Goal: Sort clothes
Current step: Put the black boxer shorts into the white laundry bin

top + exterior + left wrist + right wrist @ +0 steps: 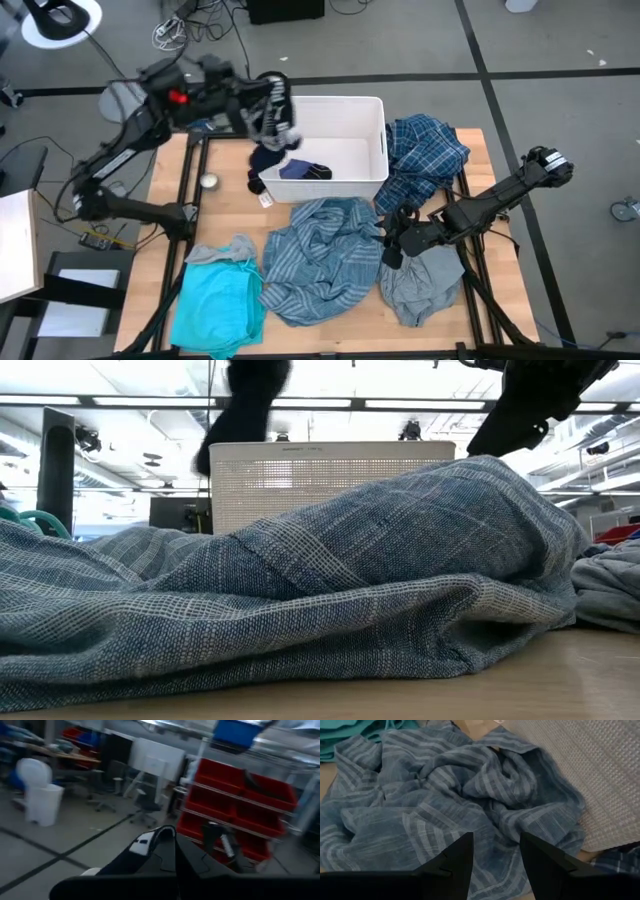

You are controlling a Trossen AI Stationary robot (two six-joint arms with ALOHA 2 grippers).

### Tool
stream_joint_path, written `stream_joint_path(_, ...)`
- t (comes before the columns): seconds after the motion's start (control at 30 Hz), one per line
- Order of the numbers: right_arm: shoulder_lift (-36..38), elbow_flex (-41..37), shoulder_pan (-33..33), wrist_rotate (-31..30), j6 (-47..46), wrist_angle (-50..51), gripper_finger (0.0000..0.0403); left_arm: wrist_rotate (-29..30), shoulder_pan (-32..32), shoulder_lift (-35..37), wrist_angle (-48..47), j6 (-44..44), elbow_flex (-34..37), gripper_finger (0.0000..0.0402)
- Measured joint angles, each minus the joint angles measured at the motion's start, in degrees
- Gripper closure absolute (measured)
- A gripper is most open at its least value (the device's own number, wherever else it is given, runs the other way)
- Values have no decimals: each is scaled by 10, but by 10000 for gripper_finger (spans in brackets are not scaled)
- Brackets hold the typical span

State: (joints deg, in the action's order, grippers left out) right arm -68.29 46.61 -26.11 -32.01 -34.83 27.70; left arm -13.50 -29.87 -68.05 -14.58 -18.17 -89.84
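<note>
My left gripper (272, 108) is raised over the left end of the white bin (375, 110) and is shut on a small dark striped piece (268, 155). Another dark piece (305, 170) lies inside the bin. My right gripper (495, 860) is open and empty above the right part of the blue-grey striped shirt (320, 245), which lies crumpled at the table's middle. The turquoise garment (220, 300) lies near left, the grey one (420, 280) near right, and the plaid shirt (425, 150) right of the bin. My left gripper pinches the dark striped piece by its upper end (147, 842) between its two fingers. The gripper is tipped level or upward, facing out into the room. The piece hangs slack below the fingers (245, 410), clear of the table, by the bin's left rim.
A small round object (208, 181) and a white tag (265, 200) lie on the table left of the bin. The striped shirt fills the low view (320, 590), with the bin's perforated wall (330, 480) behind it.
</note>
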Motion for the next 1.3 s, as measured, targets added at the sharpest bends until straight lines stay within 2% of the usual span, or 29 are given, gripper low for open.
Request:
stream_joint_path(0.17, 0, 0, 0, 1, 0, 0, 239, -26, 0, -70, 9, 0, -54, 401)
stream_joint_path(0.4, 0, 0, 0, 2, 2, 0, 239, -55, 0, -98, -25, 16, -55, 386)
stream_joint_path(0.9, 0, 0, 0, 2, 5, 0, 239, -42, -1, -99, -109, 20, -54, 290)
stream_joint_path(1.1, 0, 0, 0, 2, 5, 0, 239, -41, -1, -99, -189, 88, -54, 275)
stream_joint_path(1.3, 0, 0, 0, 2, 5, -3, 239, 16, -1, -99, -315, 106, -54, 275)
